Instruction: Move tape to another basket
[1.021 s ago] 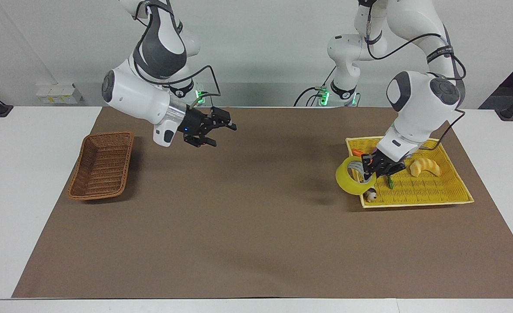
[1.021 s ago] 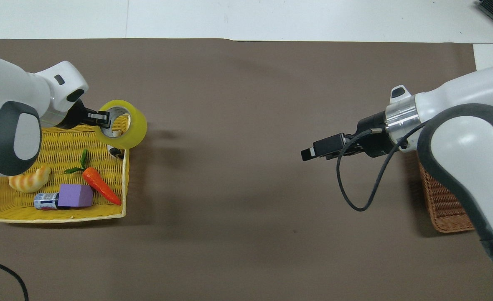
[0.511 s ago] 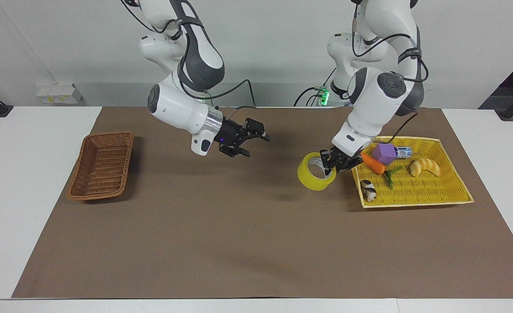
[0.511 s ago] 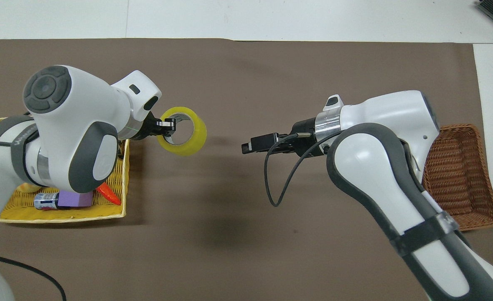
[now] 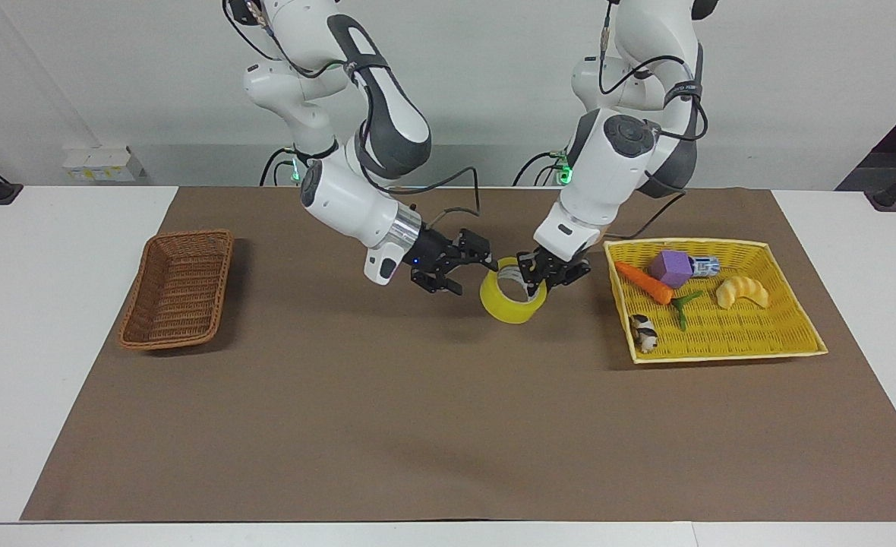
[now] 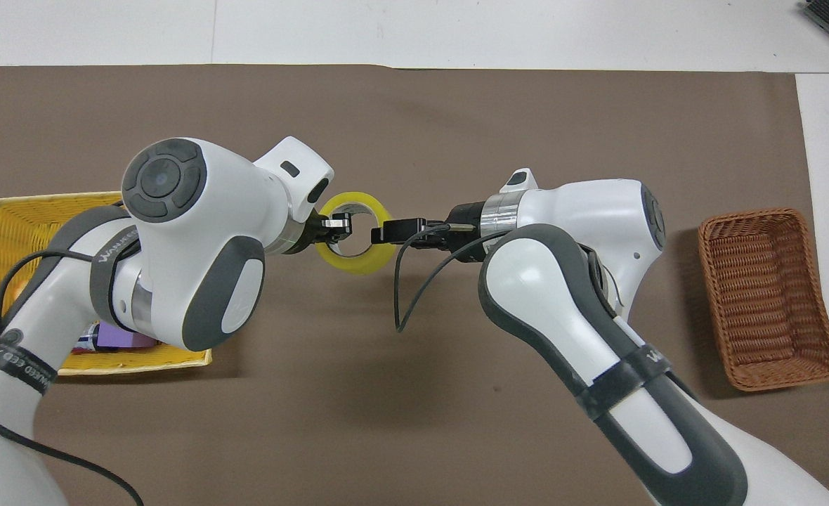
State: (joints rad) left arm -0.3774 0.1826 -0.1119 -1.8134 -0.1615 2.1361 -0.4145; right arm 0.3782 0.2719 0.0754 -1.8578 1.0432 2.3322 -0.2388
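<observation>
Left gripper [image 5: 537,275] holding tape [image 5: 512,304], basket [image 5: 178,289] (wicker) bare

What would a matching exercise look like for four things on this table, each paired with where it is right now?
Things:
1. thick yellow roll of tape
2. brown woven wicker basket
3. orange toy carrot
4. right pincer

Places:
A. in the yellow mesh tray
B. at the right arm's end of the table, holding nothing
C. held up over the middle of the mat by the left pincer
D. open, at the roll's rim on the side away from the left pincer

Pairs: 1-C, 2-B, 3-A, 4-D
</observation>
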